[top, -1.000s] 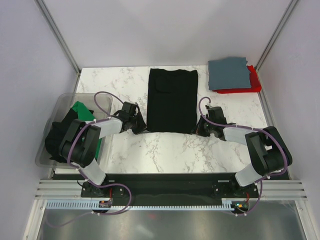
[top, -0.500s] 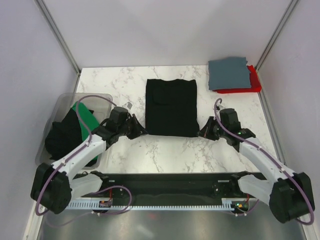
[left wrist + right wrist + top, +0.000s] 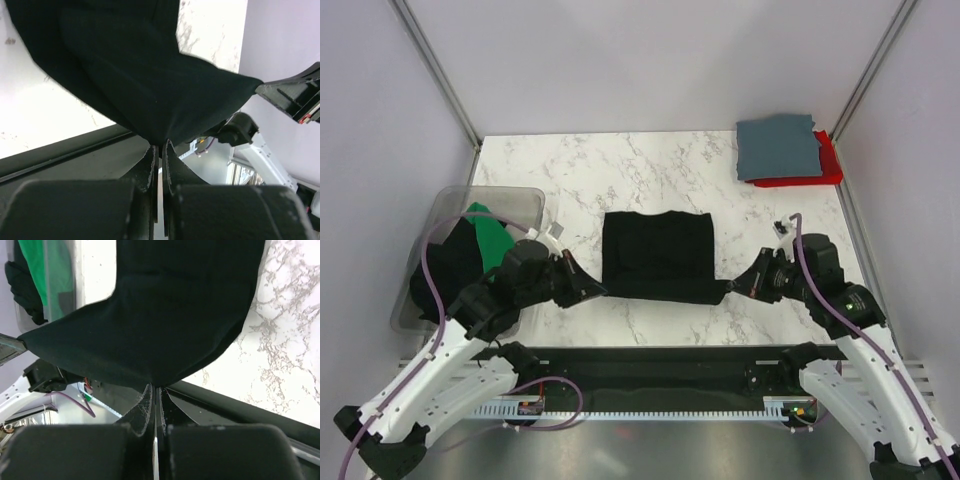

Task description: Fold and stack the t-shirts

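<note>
While both near corners are pinched, status: my left gripper [image 3: 592, 291] is clamped tight on the near-left corner of the black t-shirt [image 3: 657, 252], and my right gripper [image 3: 738, 287] is clamped tight on the near-right corner. Both wrist views show cloth nipped between closed fingers.

The shirt sits mid-table on the marble table [image 3: 620, 170] as a narrow panel. Its near edge looks lifted and stretched between my 2 grippers, and the far part lies flat. My read is mid-fold: side folds look done, cross fold not finished.

Done: 2 shirts folded and stacked in the far-right corner, slate grey-blue t-shirt [image 3: 778, 147] on top of the red t-shirt [image 3: 823, 172].

Left: finish this one and put it on the stack. Then the green t-shirt [image 3: 488, 238] and another black t-shirt [image 3: 448, 265], both bunched in the clear plastic bin [image 3: 490, 192] at the left edge. Roughly 2 of 5 done, 1 in hand.

Hard to see:
- Black on black hides the layers, so I can't count folds or spot any print.
- Red shirt is mostly covered; only its right and near edges show.
- Bin contents sit partly behind my left arm and cable, so I can't tell if anything lies underneath.
</note>
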Controlling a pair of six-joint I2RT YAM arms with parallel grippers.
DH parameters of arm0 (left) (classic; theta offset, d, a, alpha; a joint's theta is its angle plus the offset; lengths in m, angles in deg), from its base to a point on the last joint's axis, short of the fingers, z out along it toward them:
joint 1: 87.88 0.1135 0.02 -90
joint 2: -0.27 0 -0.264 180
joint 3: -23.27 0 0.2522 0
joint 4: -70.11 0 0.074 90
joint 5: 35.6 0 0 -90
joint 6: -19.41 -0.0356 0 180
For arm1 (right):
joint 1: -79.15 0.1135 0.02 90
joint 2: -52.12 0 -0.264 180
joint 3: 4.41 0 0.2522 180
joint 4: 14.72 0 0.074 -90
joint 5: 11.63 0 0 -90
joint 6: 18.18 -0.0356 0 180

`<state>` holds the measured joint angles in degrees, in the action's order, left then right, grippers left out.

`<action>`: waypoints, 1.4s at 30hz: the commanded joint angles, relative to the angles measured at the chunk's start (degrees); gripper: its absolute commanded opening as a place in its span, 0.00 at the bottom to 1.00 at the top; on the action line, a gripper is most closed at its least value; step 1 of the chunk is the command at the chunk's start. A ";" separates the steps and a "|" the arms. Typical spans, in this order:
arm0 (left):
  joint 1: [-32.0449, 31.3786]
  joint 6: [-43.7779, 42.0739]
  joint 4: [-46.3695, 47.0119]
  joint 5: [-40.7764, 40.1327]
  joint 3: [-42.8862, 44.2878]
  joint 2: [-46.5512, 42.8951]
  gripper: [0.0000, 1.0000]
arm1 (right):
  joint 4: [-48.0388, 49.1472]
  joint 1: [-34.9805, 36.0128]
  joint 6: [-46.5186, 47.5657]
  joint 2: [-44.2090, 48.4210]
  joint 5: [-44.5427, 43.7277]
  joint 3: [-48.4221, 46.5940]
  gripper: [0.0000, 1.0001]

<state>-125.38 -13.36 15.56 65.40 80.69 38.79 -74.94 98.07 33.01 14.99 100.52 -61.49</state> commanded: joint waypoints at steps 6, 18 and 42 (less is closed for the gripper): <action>0.23 -4.14 -7.28 -10.56 16.10 12.44 0.02 | -4.17 -0.11 6.37 -11.73 -10.80 -14.25 0.00; 12.25 -12.49 -4.12 -7.58 26.03 30.54 0.02 | 2.95 -0.55 11.82 -33.18 -15.30 -26.73 0.00; 26.07 -21.46 -1.12 12.02 66.54 87.60 0.74 | 12.27 -5.47 17.09 -80.64 -13.28 -56.34 0.91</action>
<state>-100.31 -32.98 16.54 73.71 141.45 126.15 -64.07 93.80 47.09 -64.98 85.92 -111.38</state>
